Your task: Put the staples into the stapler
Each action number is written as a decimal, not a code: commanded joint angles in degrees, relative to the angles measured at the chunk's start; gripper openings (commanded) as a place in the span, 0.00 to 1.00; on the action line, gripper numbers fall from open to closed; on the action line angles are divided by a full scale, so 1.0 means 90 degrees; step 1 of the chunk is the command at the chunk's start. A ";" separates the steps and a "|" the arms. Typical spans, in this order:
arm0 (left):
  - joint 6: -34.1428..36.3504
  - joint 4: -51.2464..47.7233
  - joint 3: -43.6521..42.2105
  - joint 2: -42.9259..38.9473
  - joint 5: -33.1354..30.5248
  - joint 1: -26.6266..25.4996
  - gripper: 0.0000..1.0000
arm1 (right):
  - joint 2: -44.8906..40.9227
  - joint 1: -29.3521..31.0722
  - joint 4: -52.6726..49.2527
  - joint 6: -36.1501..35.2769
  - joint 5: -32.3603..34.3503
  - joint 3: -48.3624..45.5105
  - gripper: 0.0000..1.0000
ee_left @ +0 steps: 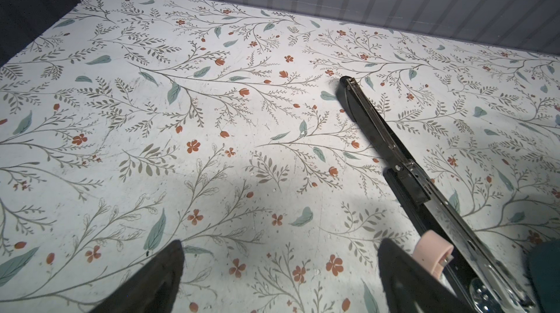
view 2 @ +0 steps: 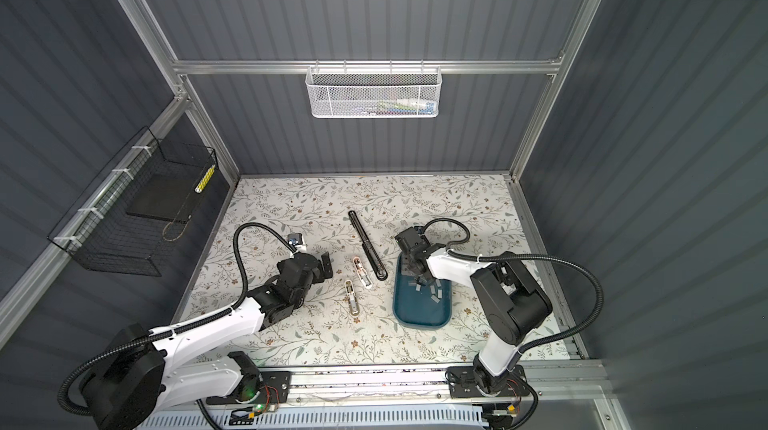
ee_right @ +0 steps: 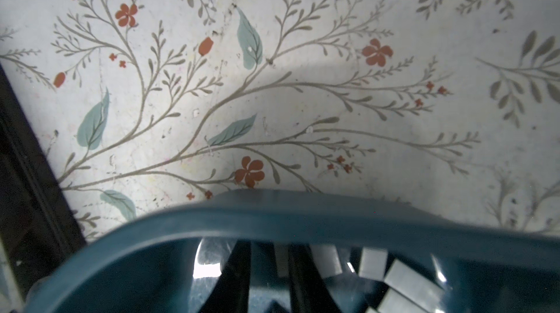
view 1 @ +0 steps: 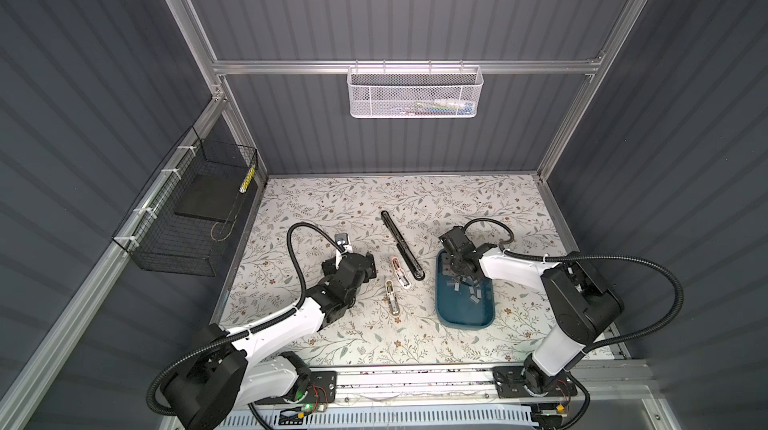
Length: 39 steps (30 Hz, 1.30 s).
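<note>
Teal tray (view 1: 457, 315) pick-up: fetching a strip, no stapler loaded yet.
Finds right gripper (ee_right: 266, 254) down in the tray's far end, fingers (ee_right: 236, 272) narrow about one strip of the staples (view 1: 473, 295); cannot tell whether clamped or merely straddling. Finds left gripper (ee_left: 283, 245) spread wide and empty, beyond the staplers from the tray. Notes black stapler (view 1: 401, 245) laid open flat just beside the tray, with pink stapler (view 1: 400, 276) and beige stapler (view 1: 392, 299) just past it. Judges next move: firm pinch, lift clear of the rim, alignment with an open channel. Counts roughly a dozen loose strips in the tray. Notes white mesh basket (view 1: 395, 95) high behind the tray, contents unclear, and black wire basket (view 1: 174, 257) well apart, holding a dark slab.
</note>
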 commanded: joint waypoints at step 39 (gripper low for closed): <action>0.0099 -0.0029 0.0210 0.0064 0.0037 0.0028 1.00 | -0.0059 0.0037 0.0157 0.0174 -0.0564 -0.0247 0.27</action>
